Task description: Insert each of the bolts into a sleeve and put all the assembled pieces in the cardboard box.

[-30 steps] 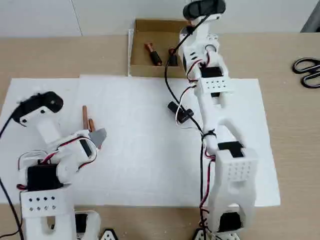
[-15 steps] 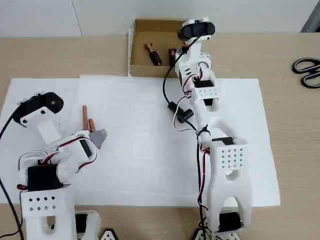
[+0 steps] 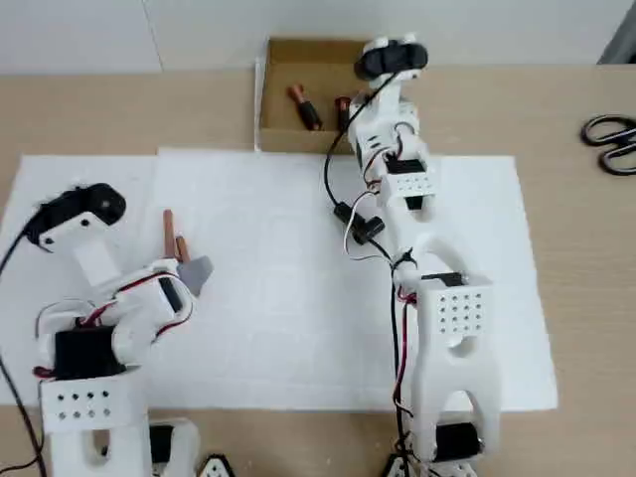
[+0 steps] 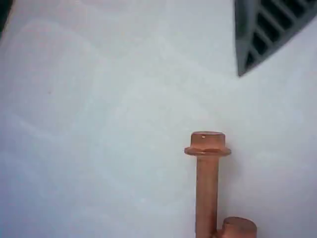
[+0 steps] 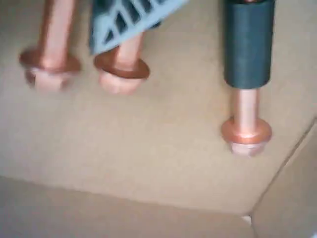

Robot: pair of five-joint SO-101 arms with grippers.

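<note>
Two bare copper bolts lie on the white foam sheet just beyond my left gripper, which is open and holds nothing. Up close, one bolt lies head away, with a second bolt head beside it and a grey finger off to one side. My right gripper is closed on a bolt in the cardboard box. Inside, a bolt in a dark sleeve lies flat, and one more copper bolt lies beside it, partly behind a blue-grey finger.
Scissors lie at the table's far right edge. Black sleeves lie on the foam beside the right arm. The foam's middle is bare between the two arms.
The right arm has drawn back and folded lower from its stretched reach over the box, then held still. The left arm and its bolts have not moved.
</note>
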